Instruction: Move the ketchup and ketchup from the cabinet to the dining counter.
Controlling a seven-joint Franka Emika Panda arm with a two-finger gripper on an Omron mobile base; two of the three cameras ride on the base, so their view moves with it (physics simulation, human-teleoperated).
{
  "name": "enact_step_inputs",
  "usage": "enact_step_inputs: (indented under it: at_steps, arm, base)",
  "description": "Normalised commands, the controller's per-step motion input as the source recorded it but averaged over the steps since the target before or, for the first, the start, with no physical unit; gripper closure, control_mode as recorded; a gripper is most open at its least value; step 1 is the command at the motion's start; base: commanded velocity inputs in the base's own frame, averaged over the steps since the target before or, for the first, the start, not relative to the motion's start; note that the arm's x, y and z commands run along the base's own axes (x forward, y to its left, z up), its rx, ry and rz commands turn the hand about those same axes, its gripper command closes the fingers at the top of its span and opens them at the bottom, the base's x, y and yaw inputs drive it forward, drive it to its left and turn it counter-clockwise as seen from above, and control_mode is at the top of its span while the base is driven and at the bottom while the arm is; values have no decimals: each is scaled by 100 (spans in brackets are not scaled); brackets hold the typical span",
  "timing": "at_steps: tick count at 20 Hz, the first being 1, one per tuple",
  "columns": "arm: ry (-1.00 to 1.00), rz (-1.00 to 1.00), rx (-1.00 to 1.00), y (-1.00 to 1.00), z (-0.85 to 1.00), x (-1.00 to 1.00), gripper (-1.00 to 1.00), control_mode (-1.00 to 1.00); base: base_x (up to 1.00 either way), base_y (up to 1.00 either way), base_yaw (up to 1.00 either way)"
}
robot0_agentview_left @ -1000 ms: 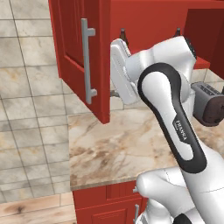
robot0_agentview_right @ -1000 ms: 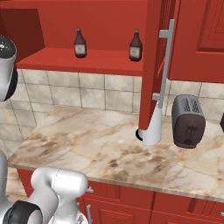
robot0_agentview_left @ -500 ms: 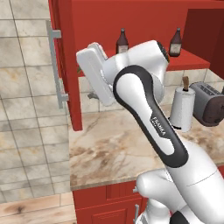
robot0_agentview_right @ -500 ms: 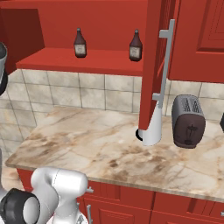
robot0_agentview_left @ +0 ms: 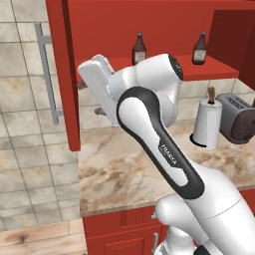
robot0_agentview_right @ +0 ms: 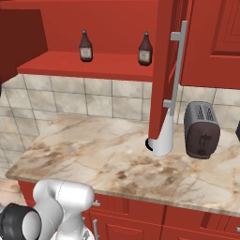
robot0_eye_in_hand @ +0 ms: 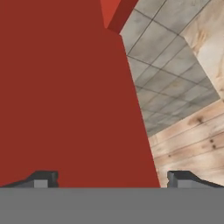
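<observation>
Two glossy dark bottles, the left ketchup and the right ketchup, stand upright and well apart on the smooth red cabinet shelf at twelve o'clock, while the gripper, fingers spread wide and empty, faces a flat red door panel.

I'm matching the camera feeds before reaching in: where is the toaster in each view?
Left base view: toaster at the right edge, mid-height.
Right base view: toaster right of centre, mid-height.
Shared landmark: the white paper-towel roll standing just left of it.
</observation>
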Motion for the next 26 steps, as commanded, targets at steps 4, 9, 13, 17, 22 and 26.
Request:
enact_step_inputs:
  at_steps: [4,9,13,17,22,26]
  arm:
    - [0,-10,-9,-36,-1,2,-100,-100]
    - [-2,-3,-11,-50,0,0,-100,-100]
    - [-7,0,-17,-51,2,0,-100,-100]
    - [-13,0,-20,-51,1,-1,-100,-100]
    - [-20,0,-29,-51,0,-4,-100,-100]
    - [-20,0,-28,-50,0,0,-100,-100]
  base:
    - [0,0,0]
    - [0,0,0]
    - [0,0,0]
    - [0,0,0]
    - [0,0,0]
    - [0,0,0]
